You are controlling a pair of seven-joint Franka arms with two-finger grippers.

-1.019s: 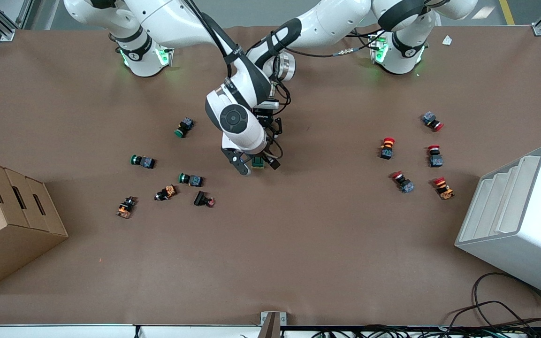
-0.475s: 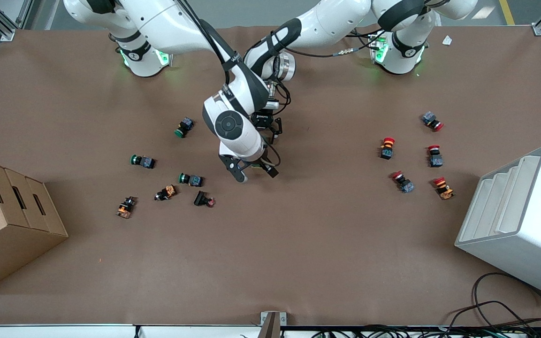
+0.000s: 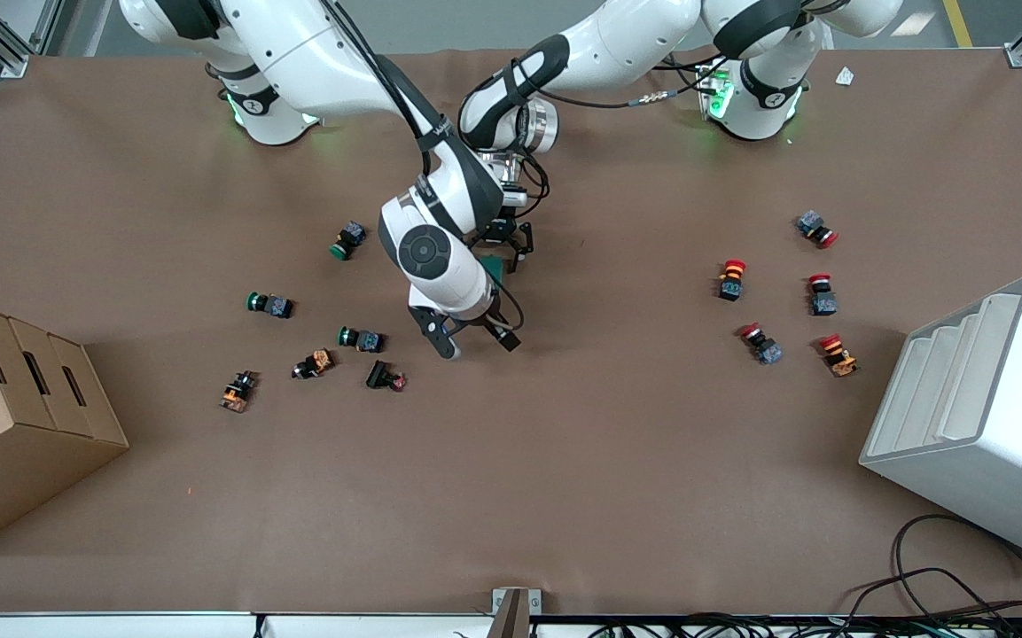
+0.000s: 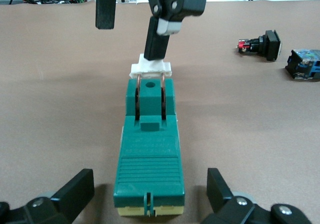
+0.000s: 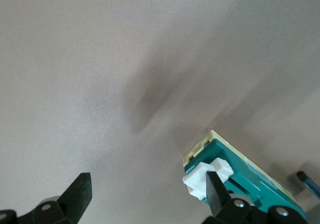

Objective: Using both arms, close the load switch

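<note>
The load switch [image 4: 150,154] lies flat on the brown table [image 3: 564,443], near its middle and toward the robots' bases, mostly hidden in the front view under the two wrists. Its long axis runs away from the left gripper [image 4: 150,196] toward the right gripper [image 3: 473,341], with the white lever [image 4: 151,66] at the end nearer the front camera.

The left gripper is spread wide, one finger [image 4: 75,189] on each side of the block's end and neither touching it, so the body could be clamped by a plain closing. The right gripper is also open and holds nothing; one of its fingers [image 4: 157,41] stands on or just above the lever, though contact cannot be confirmed.

The nearest push buttons [image 3: 349,239] are set well apart toward the right arm's end, so open room is left around the switch.
</note>
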